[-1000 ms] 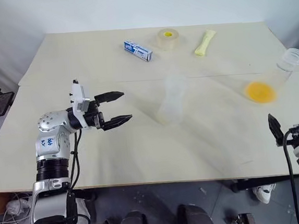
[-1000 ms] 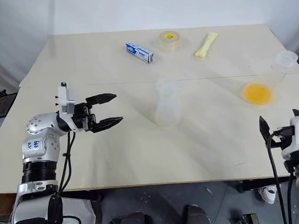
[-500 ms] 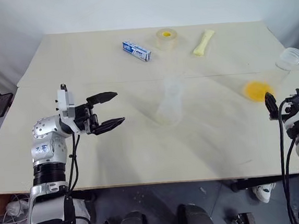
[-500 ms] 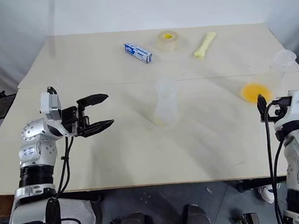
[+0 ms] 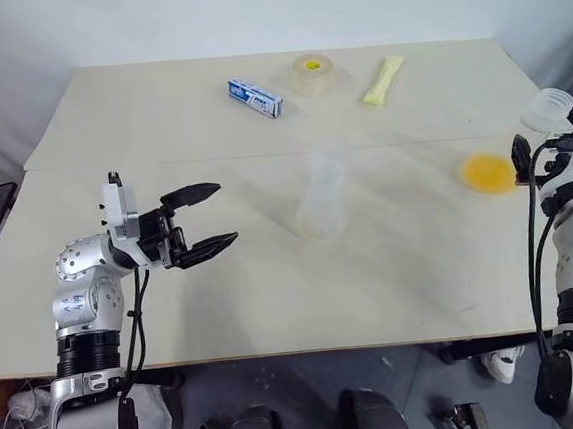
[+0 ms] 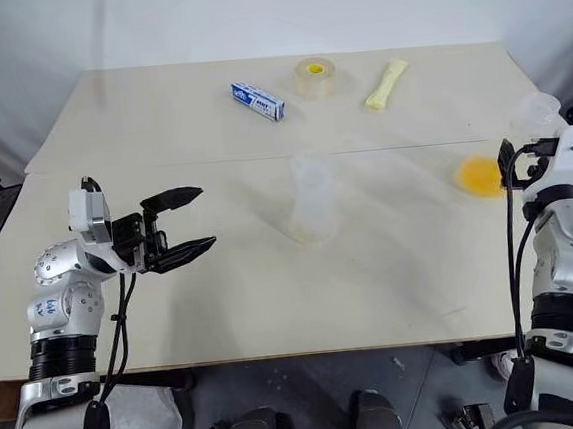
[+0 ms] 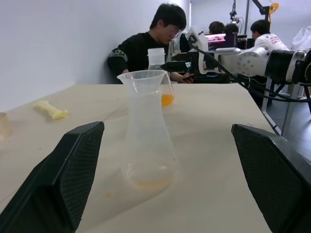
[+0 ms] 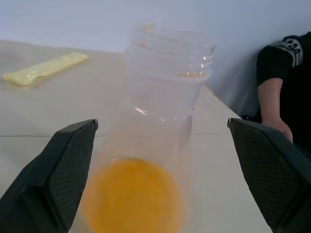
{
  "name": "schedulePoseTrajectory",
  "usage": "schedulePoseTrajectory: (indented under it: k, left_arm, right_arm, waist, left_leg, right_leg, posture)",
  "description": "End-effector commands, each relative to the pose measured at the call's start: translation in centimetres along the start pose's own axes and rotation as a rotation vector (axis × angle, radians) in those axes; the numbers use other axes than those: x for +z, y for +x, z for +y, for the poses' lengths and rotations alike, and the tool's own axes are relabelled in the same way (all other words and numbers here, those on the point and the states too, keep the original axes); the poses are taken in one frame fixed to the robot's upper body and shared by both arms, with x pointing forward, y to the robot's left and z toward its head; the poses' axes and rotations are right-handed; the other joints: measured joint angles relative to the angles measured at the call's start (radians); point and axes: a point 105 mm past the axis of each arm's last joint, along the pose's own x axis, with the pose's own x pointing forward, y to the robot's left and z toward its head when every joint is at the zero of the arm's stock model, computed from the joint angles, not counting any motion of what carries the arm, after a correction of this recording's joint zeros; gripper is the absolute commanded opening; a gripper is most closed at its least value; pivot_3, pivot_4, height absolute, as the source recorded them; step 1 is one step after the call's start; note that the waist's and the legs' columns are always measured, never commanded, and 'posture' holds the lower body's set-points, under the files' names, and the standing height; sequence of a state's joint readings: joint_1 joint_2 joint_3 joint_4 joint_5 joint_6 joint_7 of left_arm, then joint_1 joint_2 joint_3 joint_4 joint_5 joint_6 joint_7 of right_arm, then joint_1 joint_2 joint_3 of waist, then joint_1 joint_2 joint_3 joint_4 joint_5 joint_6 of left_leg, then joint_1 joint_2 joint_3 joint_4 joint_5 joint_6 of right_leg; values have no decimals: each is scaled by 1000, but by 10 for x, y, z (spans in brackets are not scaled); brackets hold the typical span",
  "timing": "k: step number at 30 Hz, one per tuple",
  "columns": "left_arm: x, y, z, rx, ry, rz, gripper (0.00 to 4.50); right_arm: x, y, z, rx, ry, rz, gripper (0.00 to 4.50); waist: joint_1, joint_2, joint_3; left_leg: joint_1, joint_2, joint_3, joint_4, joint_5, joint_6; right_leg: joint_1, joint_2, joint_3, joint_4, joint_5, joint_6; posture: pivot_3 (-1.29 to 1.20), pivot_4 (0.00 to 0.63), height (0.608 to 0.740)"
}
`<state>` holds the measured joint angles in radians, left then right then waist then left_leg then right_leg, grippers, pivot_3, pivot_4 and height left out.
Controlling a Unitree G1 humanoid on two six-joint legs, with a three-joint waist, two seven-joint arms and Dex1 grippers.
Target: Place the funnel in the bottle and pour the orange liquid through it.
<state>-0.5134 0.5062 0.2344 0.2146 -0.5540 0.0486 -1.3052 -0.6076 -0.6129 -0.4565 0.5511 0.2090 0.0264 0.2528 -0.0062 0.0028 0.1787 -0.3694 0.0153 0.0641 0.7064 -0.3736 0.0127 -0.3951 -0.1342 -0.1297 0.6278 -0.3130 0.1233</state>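
Note:
The bottle [image 5: 318, 210], translucent with an orange trace at its base, stands mid-table. A flared clear cone at its mouth looks like the funnel [image 7: 142, 80] seated in it. My left gripper [image 5: 221, 213] hangs open and empty to the bottle's left, pointing at it. The orange liquid [image 5: 488, 172] pools in a clear ribbed-neck flask [image 5: 548, 109] upright near the table's right edge. My right gripper [image 8: 163, 124] is open just short of that flask, one finger [image 5: 518, 146] beside the orange pool, not touching it.
At the far side of the table [image 5: 175, 315] lie a blue-and-white box [image 5: 254, 96], a tape roll [image 5: 312, 74] and a yellow packet [image 5: 382, 80]. People [image 7: 160, 43] sit beyond the table's right side, a black sleeve [image 8: 284, 73] close to the flask.
My right arm has risen and reached forward from the table's front edge up to the flask with the orange liquid. The left gripper has drawn slightly back from the bottle, still open.

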Motion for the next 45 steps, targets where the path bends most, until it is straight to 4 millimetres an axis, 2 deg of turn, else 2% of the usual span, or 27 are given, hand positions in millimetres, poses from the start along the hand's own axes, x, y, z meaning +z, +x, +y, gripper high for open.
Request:
schedulePoseTrajectory:
  k: [1, 16, 26, 29, 32, 34, 39, 45]
  left_arm:
    - [13, -2, -3, -1, 39, -25, 4463]
    - [16, -2, -10, 17, 43, -23, 4463]
    - [17, -1, -7, 30, 46, -27, 4463]
    - [17, -1, -7, 33, 47, -27, 4500]
    - [17, -1, -7, 35, 47, -28, 4500]
    - [17, -1, -6, 35, 48, -29, 4500]
    - [17, 0, -6, 32, 48, -35, 4500]
    - [17, 2, -5, 20, 39, -48, 4500]
  right_arm:
    - [20, 9, -10, -14, -30, -63, 4500]
    - [26, 38, -3, -38, -12, -63, 4500]
    - [29, 46, 0, -59, -2, -55, 4500]
    - [31, 46, 0, -65, 10, -65, 3863]
    - [32, 47, 0, -71, 19, -70, 2845]
    - [33, 47, 2, -64, 23, -79, 2451]
    - [40, 46, 11, -27, 30, -128, 2450]
    - [61, 38, 43, 101, -11, -237, 2450]
  waist:
    - [-2, 0, 0]
    - [-21, 0, 0]
    - [-24, 0, 0]
    - [-24, 0, 0]
    - [-24, 0, 0]
    - [-22, 0, 0]
    - [-24, 1, 1]
    - [-24, 2, 1]
  left_leg:
    - [0, 0, 0, 0, 0, 0]
    - [0, 1, -1, -2, 0, 0]
    - [0, 1, -1, -4, 0, 0]
    - [0, 1, -1, -4, 0, 0]
    - [0, 1, -1, -4, 0, 0]
    - [0, 1, -1, -4, 0, 0]
    - [0, 1, -1, -4, 0, 0]
    - [0, 2, -1, -5, 0, 0]
  right_leg:
    - [0, 0, 0, 0, 0, 0]
    - [0, 0, 0, 0, 0, 0]
    - [0, 0, -1, -1, 0, 0]
    - [0, 0, -1, -1, 0, 0]
    - [0, 0, -1, -1, 0, 0]
    - [0, 0, -1, -1, 0, 0]
    - [0, -1, -1, -1, 0, 0]
    - [-1, -1, -1, -1, 0, 0]
  posture:
    - [0, 150, 740]
    - [0, 150, 740]
    - [0, 150, 740]
    - [0, 150, 740]
    - [0, 150, 740]
    - [0, 150, 740]
    - [0, 150, 740]
    - [0, 150, 740]
